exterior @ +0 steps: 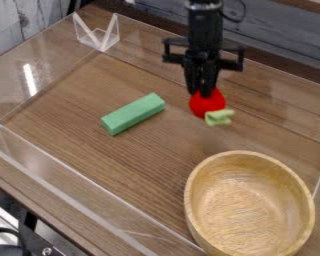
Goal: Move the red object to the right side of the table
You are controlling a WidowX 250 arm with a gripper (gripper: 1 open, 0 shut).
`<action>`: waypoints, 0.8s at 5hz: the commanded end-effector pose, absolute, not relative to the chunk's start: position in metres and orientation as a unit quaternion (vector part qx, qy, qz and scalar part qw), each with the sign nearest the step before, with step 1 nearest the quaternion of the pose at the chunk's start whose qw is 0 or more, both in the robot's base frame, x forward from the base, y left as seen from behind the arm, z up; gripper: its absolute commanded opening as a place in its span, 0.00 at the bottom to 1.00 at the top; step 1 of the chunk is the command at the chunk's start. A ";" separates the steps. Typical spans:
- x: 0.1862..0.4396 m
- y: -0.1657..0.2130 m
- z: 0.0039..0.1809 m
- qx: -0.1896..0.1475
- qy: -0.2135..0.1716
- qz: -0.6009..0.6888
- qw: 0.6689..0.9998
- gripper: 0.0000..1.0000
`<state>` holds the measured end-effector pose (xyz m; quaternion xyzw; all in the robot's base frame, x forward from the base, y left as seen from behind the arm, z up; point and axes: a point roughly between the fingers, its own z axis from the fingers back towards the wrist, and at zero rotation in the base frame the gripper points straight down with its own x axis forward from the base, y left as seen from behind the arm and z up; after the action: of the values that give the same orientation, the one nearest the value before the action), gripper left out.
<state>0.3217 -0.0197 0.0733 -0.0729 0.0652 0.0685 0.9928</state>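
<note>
The fingers (204,90) point down, clamped on the red object (207,100), which hangs just beneath them above the wooden surface (83,105). A green block (132,113) lies well left of them.

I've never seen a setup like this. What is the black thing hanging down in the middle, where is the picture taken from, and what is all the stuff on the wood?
The black thing is the end of a robot arm, reaching down from above. Its tip is a gripper, a two-fingered clamp, here shut on a small bright-red toy fruit with a pale green leafy end. The single camera looks down at an angle from beyond one corner of the table. The surface is a brown wood-grain tabletop fenced by low clear plastic walls. On it lie a green rectangular block and, nearest the camera, a round wooden bowl, which looks empty.
</note>
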 end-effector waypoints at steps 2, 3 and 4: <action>0.332 -0.016 0.075 -0.066 0.033 0.070 0.995 0.00; 0.335 -0.016 0.072 -0.065 0.032 0.072 0.995 0.00; 0.338 -0.015 0.068 -0.064 0.030 0.075 0.995 0.00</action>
<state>0.3270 -0.0175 0.0487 -0.0624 0.0663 0.0755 0.9930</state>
